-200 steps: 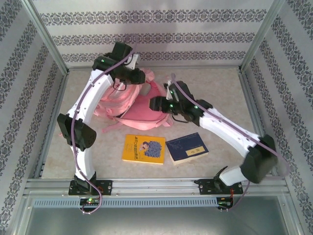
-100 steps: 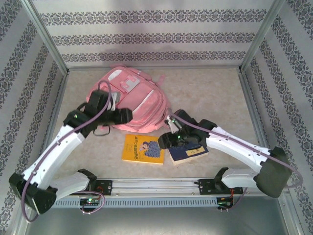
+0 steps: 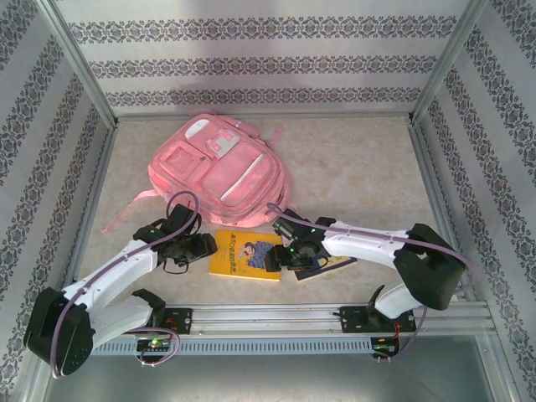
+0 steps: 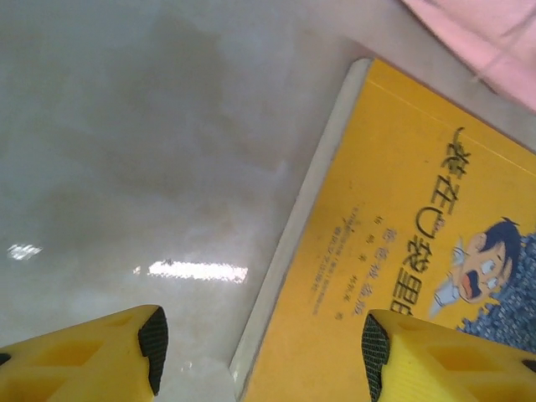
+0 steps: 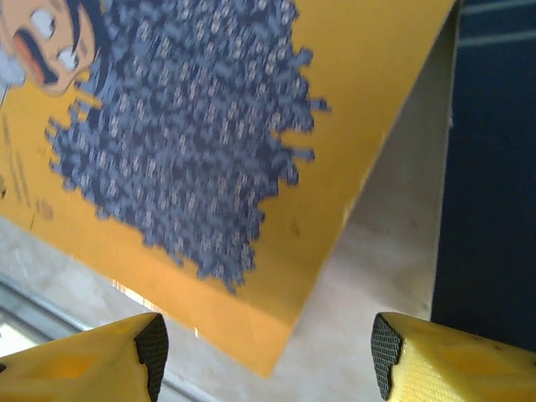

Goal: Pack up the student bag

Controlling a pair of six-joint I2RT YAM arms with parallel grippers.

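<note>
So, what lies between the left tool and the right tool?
The yellow book, flat on the table, spans the stretch from the left tool to the right tool, both open. The top external view shows it.

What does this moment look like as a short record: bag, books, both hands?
bag: pink backpack lying flat at the back of the table, front pockets up
books: yellow book and blue book side by side on the table, outside the bag
left hand: open, astride one edge of the yellow book, holding nothing
right hand: open, over the gap between the books, holding nothing
</note>
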